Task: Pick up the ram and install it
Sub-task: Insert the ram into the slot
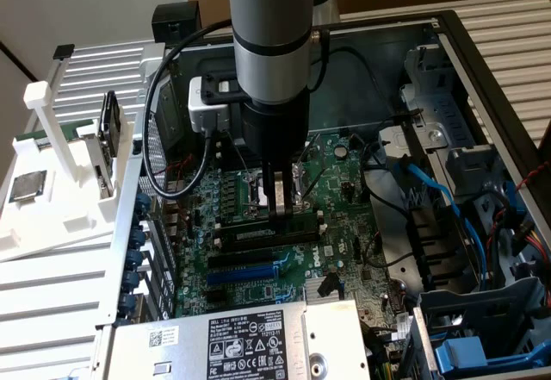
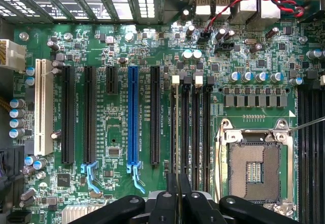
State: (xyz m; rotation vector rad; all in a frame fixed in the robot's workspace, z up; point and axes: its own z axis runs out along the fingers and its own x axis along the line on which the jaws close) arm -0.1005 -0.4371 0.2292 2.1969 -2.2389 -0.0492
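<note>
Hanging low over memory slots [image 2: 195,132], hand [image 2: 177,181] clamped fully closed; ram in grip, cannot tell. Judgement: keep alignment square to slot, press straight down, evenly.

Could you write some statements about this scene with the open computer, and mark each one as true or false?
1. The gripper is down inside the open computer case, over the motherboard. True.
2. Its jaws stand wide open. False: they are shut.
3. The processor socket holds a chip. False: the socket is empty.
4. One long slot on the board is a blue slot. True.
5. A square silver chip lies on the white stand outside the case, at the exterior view's left. True.
</note>
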